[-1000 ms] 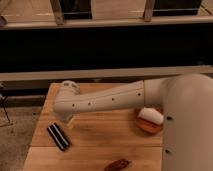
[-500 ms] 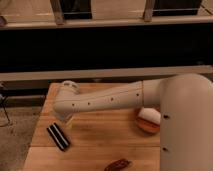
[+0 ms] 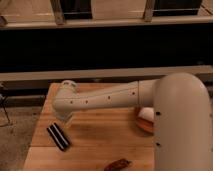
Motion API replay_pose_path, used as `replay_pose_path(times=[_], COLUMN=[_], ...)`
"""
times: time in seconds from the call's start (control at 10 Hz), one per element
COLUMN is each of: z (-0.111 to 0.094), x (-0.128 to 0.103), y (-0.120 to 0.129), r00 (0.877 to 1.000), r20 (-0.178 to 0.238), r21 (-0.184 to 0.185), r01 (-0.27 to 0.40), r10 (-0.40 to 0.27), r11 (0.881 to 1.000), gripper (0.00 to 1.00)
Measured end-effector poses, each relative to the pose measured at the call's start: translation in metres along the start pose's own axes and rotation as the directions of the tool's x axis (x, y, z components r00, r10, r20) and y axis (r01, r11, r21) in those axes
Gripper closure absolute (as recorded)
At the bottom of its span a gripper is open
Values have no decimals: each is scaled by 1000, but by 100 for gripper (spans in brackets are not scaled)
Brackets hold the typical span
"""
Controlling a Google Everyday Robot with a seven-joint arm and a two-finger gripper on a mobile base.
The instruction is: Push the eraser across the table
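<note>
The eraser (image 3: 58,137), a small black block with a pale stripe, lies slantwise on the left part of the wooden table (image 3: 100,135). My white arm reaches from the right across the table. Its gripper (image 3: 65,120) hangs below the elbow-like end, just above and to the right of the eraser's far end. The fingers are hidden behind the arm's end.
A reddish-brown curved lump (image 3: 116,164) lies near the table's front edge. An orange dish with a white object (image 3: 145,121) stands at the right, partly behind my arm. Dark shelving and a rail run behind the table. The table drops off at the left edge.
The arm's end has shifted slightly down and left towards the eraser. The eraser lies where it was.
</note>
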Motion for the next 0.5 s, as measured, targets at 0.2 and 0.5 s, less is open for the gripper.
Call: replay_pose_path(times=[0.2, 0.5], z=[16, 34], x=[3, 4], y=[2, 2], r00=[1000, 999], r20=[18, 35], r21=[-57, -111], r01=[2, 8], r10=[-1, -4], r11=[998, 994], gripper=[72, 98])
